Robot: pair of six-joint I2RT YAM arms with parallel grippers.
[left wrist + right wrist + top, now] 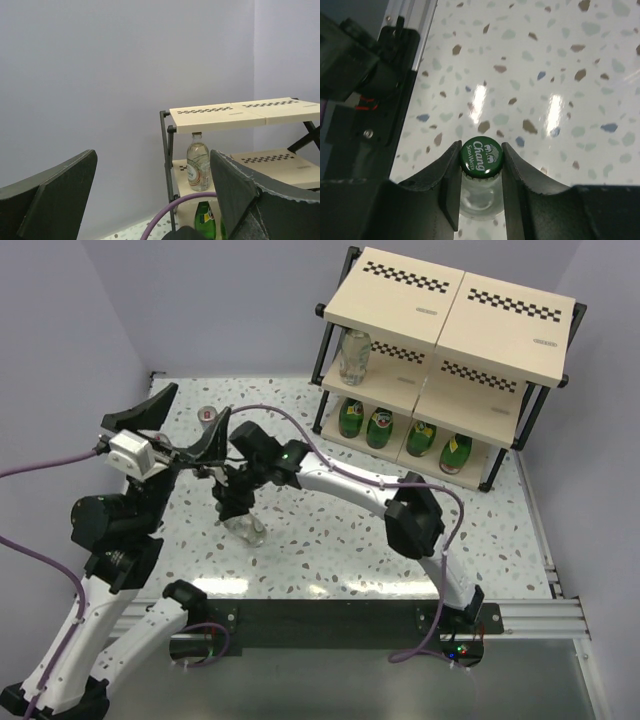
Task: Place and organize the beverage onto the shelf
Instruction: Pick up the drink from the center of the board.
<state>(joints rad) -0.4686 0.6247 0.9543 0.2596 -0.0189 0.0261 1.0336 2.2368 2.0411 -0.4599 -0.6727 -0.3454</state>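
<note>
My right gripper is shut on the green cap of a clear bottle, which it holds tilted above the speckled table left of centre. In the right wrist view the jaws pinch the cap from both sides, with the glass body below. My left gripper is open and empty, raised above the table's left side and facing the shelf. The shelf's middle tier holds another clear bottle; it also shows in the left wrist view. Several green bottles stand on the bottom tier. Two bottles with red caps stand at the far left.
The shelf fills the far right corner, against the purple walls. The right arm's purple cable arcs over the middle of the table. A metal rail runs along the near edge, and the arm bases sit there.
</note>
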